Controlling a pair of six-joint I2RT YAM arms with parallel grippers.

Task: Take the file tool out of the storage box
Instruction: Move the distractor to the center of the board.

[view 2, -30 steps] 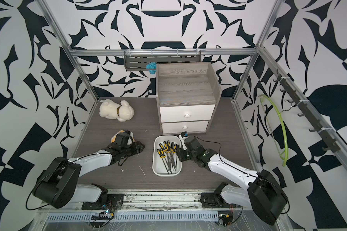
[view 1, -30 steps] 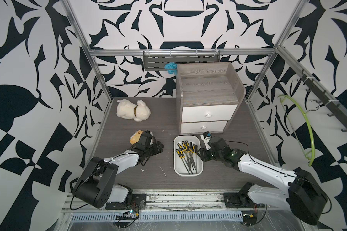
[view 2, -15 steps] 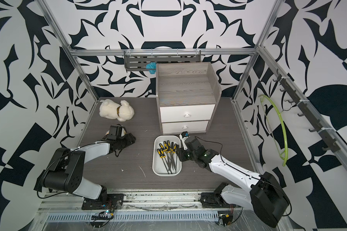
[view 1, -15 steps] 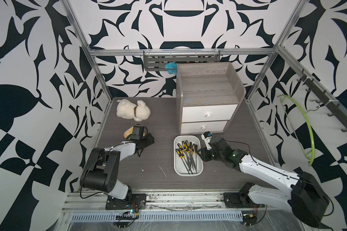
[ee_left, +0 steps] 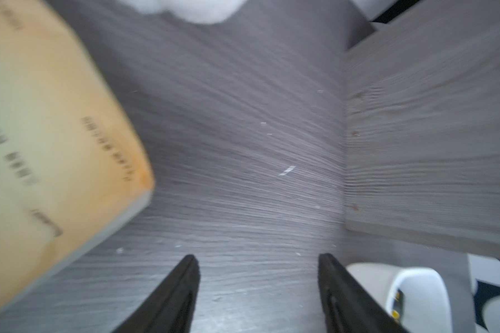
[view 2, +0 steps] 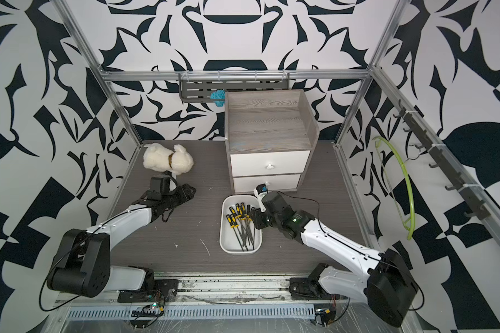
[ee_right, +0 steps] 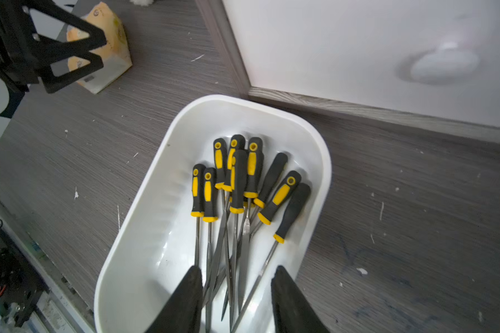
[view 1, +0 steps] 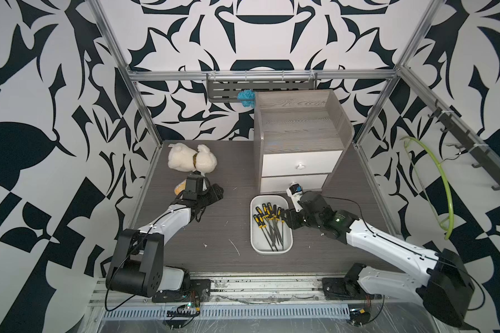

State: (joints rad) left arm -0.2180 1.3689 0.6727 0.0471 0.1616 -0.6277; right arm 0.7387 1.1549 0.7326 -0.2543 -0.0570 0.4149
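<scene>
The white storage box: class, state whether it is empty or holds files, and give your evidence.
Holds files. The storage box contains a pile of overlapping files with black-and-yellow handles, all inside its walls.

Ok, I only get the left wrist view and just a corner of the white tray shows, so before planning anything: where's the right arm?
Observer: The right gripper hovers over the storage box, at its rim on the right arm's side.
Operator: Holding a file?
Observer: No. Its fingers stand apart above the files, gripping nothing.
Operator: Which way do the handles lie?
Observer: All toward the cabinet, overlapping; the blades point away from it.
</scene>
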